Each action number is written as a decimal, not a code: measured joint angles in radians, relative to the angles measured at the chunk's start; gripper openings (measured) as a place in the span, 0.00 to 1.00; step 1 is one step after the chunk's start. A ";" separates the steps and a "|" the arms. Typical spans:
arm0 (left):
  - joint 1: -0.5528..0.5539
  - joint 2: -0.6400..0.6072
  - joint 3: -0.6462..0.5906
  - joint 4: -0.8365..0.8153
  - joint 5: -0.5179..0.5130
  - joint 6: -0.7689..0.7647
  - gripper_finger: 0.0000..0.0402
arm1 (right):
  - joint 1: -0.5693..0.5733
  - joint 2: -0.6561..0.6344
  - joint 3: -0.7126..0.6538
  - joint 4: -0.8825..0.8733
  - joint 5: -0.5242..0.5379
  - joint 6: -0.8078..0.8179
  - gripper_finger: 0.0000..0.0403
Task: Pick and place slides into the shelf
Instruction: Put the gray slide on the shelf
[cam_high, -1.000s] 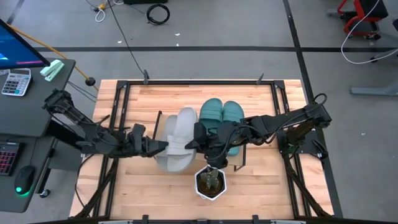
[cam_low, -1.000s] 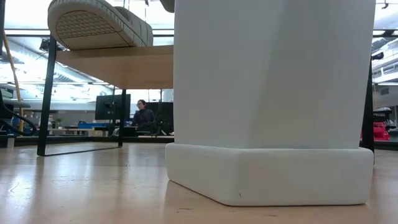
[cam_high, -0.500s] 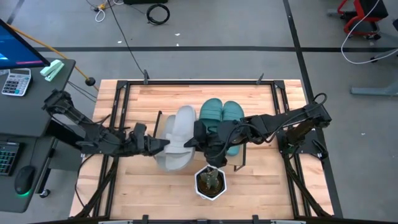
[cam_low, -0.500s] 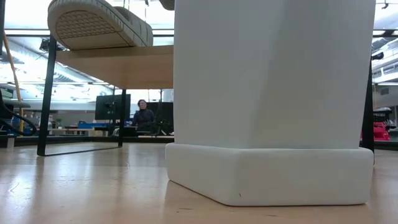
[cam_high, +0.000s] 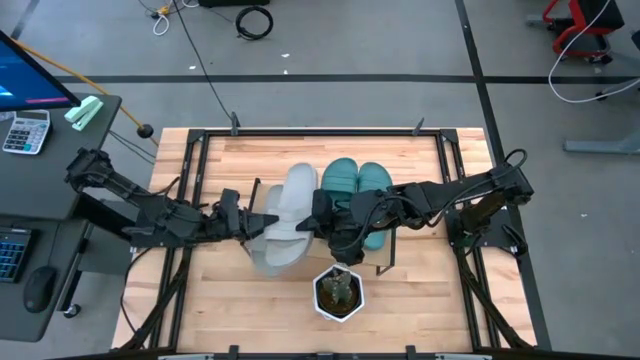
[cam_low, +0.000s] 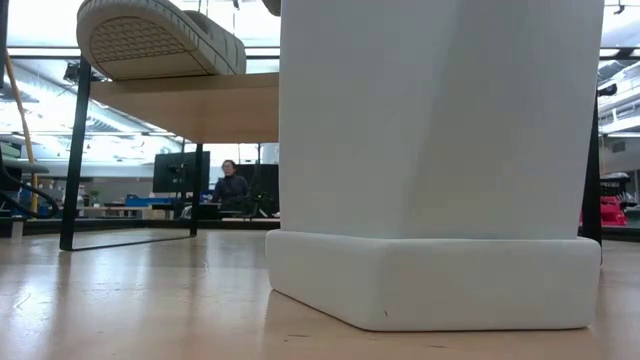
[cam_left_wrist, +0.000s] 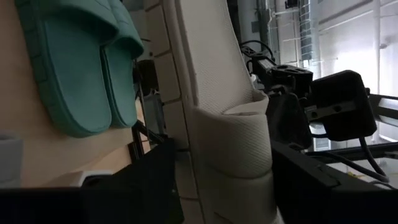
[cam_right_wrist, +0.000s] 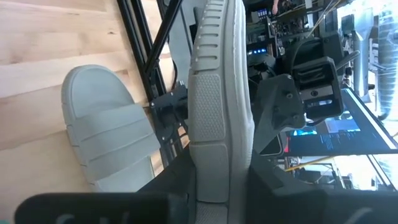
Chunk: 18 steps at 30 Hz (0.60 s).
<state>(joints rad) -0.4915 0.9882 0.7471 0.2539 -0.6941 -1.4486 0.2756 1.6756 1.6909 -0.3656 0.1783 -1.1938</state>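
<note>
Left hand (cam_high: 262, 219) backs off slightly from the grey slide (cam_high: 296, 196), fingers spread, not gripping. Right hand (cam_high: 310, 224) clamps that slide level over the shelf (cam_high: 250, 152), beside the flat grey one (cam_high: 272, 250). Teal pair (cam_high: 355, 185) on shelf. Planter (cam_high: 338, 291) on the desk (cam_high: 420, 310).

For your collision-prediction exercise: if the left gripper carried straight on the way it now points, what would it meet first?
Most likely the light grey slide held level just ahead of the left gripper; the right gripper holds it from the far side.
</note>
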 joint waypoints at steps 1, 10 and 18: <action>0.004 0.000 0.000 0.000 0.000 0.002 0.56 | -0.001 0.000 0.000 0.000 0.002 0.000 0.20; 0.019 0.000 -0.002 -0.008 -0.016 0.046 0.26 | -0.014 -0.001 0.000 0.003 0.000 -0.001 0.20; 0.020 0.001 -0.002 0.001 -0.040 0.100 0.13 | -0.027 -0.001 0.001 0.011 0.017 0.068 0.38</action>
<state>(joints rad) -0.4717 0.9894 0.7456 0.2546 -0.7345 -1.3487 0.2489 1.6749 1.6917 -0.3551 0.1950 -1.1260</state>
